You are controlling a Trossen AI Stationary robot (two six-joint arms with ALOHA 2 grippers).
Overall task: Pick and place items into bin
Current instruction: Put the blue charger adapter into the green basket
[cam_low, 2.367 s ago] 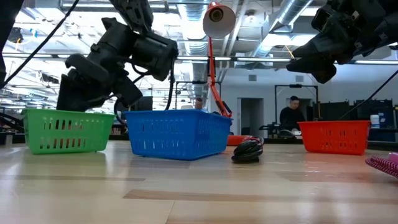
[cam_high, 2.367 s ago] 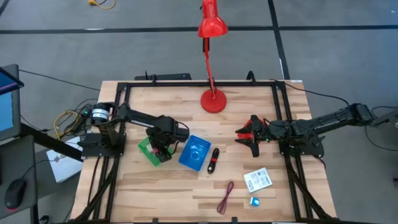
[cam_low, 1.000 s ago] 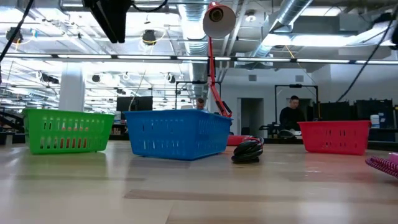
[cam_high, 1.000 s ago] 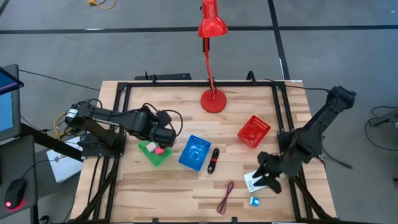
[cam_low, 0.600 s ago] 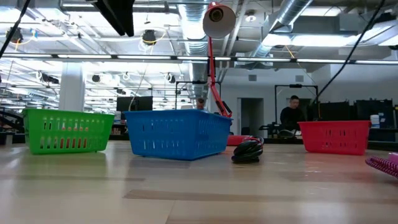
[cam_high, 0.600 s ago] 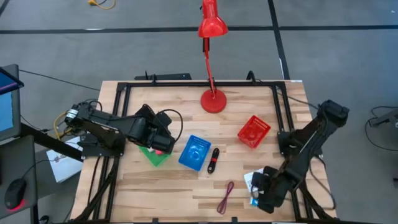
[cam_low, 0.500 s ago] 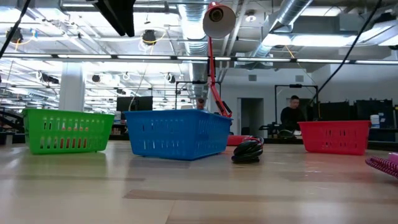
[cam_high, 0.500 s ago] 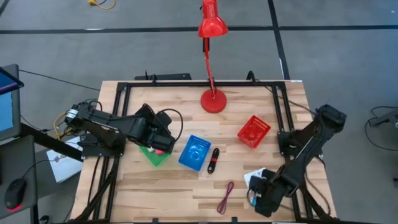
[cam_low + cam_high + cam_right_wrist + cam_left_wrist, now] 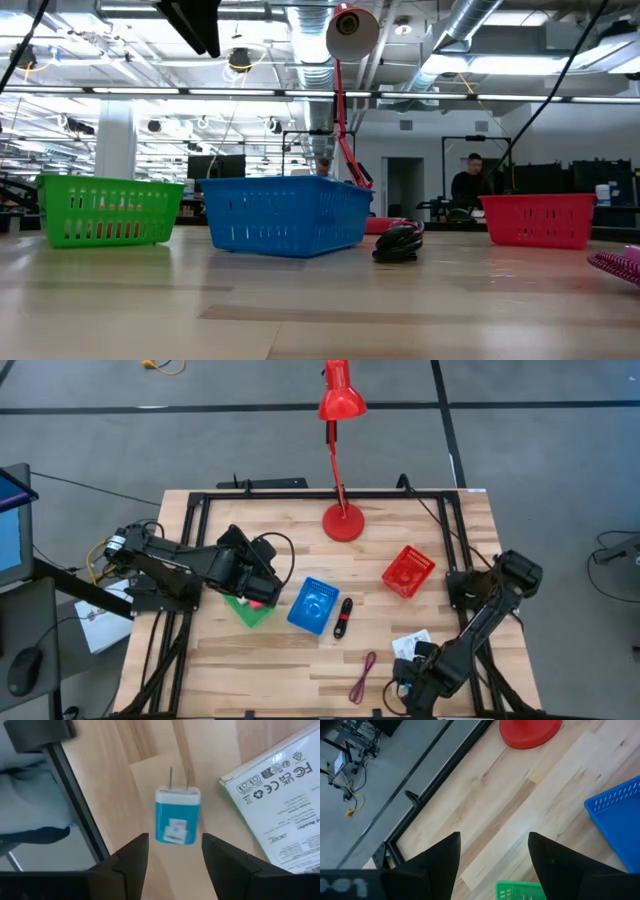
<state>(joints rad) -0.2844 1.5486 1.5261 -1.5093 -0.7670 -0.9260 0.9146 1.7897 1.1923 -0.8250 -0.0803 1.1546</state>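
Note:
My right gripper (image 9: 175, 842) is open near the table's near right corner, pointing down. Its fingers stand on either side of the tiny blue-white plug piece (image 9: 177, 817), which lies flat on the wood; I see no touch. The white printed packet (image 9: 414, 645) lies just beside it. My left gripper (image 9: 492, 845) is open and hangs over the green bin (image 9: 246, 608), where a pink-red cube (image 9: 255, 600) shows. The black-and-red stick (image 9: 343, 617) and the dark red looped cord (image 9: 362, 678) lie on the table between the arms.
A blue bin (image 9: 315, 605) stands mid-table and a red bin (image 9: 408, 572) right of it. The tall red desk lamp (image 9: 343, 520) stands at the far edge. A black frame rail (image 9: 75, 795) runs close beside the plug piece. People show in the room behind.
My right arm has swung toward the table's near edge and come down, from over the red bin to over the blue-white piece. The left arm has stayed over the green bin. No item has moved.

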